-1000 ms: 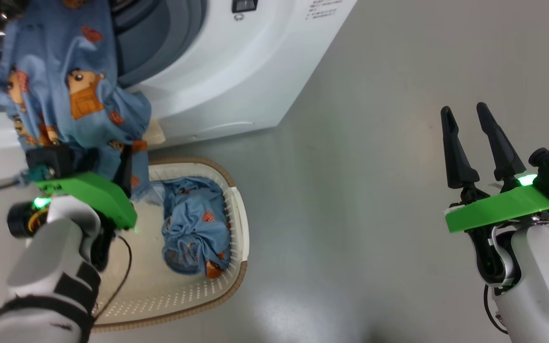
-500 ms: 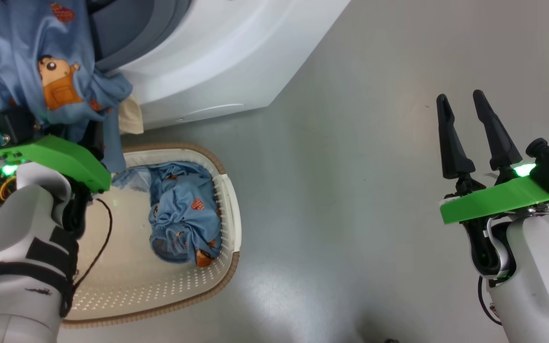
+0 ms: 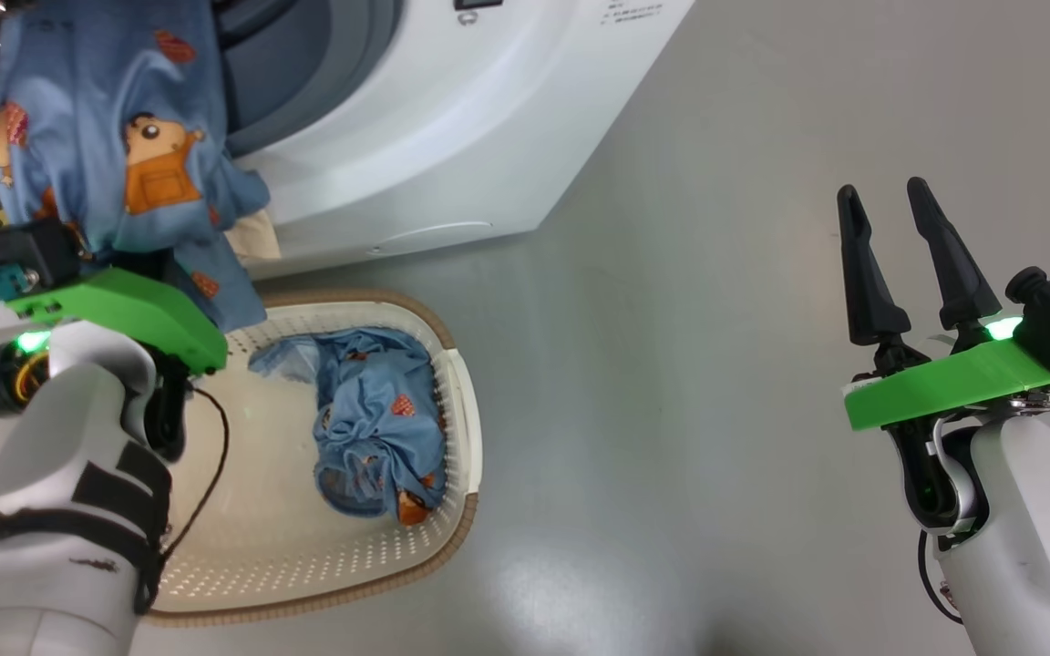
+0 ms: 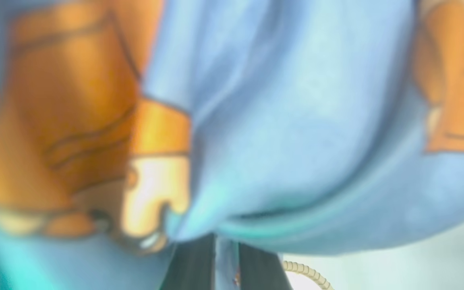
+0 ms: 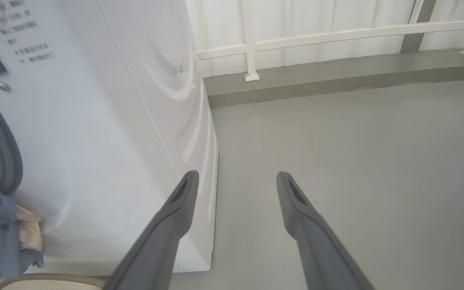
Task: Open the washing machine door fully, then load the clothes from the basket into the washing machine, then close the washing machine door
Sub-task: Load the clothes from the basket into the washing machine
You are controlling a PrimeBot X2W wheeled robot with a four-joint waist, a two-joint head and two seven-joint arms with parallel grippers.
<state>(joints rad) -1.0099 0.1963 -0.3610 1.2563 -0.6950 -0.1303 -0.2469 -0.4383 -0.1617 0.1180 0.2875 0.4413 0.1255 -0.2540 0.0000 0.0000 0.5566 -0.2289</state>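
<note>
Clothes (image 3: 124, 137): one piece hangs from the clenched left pincer (image 4: 224, 268), a fold nipped between its fingers, just before the mouth of the washing machine (image 3: 452, 137). The right pincer (image 3: 883, 189) is spread wide, grasping nothing, well apart over the floor (image 3: 716, 319). Likely hazard: the trailing hem may snag on the grey door seal (image 3: 324, 82), or the thin fold may slip free. A second crumpled garment (image 3: 379, 428) lies in the basket (image 3: 468, 428).

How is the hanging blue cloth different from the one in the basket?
The hanging garment is pinched in the left pincer; the basket garment lies inside the basket. The hanging garment spreads wide before the washing machine; the basket garment is bunched up. Both are light blue with orange cartoon prints.
</note>
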